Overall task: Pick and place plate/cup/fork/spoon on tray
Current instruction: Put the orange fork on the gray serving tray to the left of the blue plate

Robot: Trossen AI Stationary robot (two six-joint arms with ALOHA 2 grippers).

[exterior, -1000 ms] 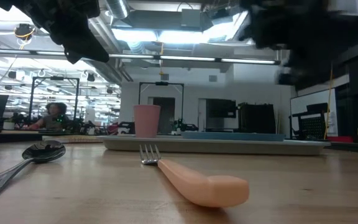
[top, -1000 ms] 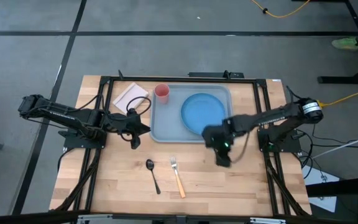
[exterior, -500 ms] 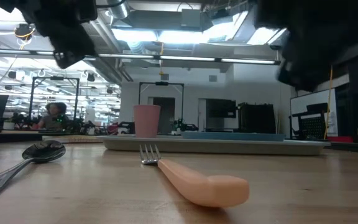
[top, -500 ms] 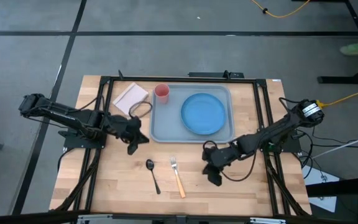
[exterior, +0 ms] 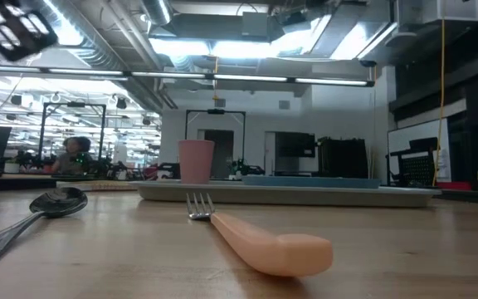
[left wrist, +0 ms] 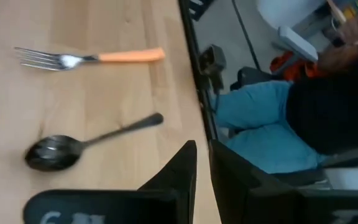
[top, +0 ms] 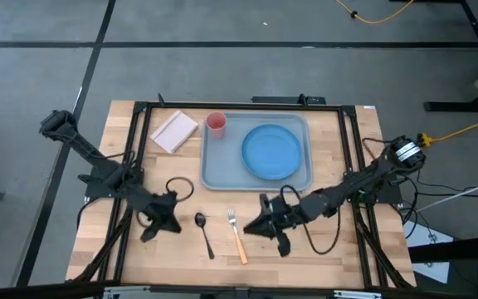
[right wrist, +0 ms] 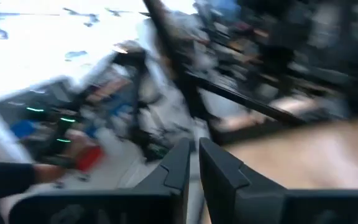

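Observation:
The bright-blue plate (top: 270,152) lies flat in the pale grey-blue tray (top: 214,170). The pink-red cup (top: 216,124) stands upright in the tray's far left corner. The dark spoon (top: 203,232) and the orange-handled fork (top: 236,235) lie side by side on the bare wood near the table's near edge. My left gripper (top: 160,220) is shut and empty, just left of the spoon's bowl (left wrist: 53,152). My right gripper (top: 268,226) is shut and empty, just right of the fork. Neither touches anything.
A beige pad (top: 175,131) lies left of the tray at the far left. Black frame rails (top: 139,124) run along the table's sides. A seated person's blue-trousered leg (left wrist: 272,118) shows past the near edge. Bare wood lies between the tray and the cutlery.
My left gripper has gone from the tray's left edge toward the table's near edge, ending beside the spoon. My right gripper has gone from the tray's near right corner toward the near edge and left, ending beside the fork. The tableware has stayed put.

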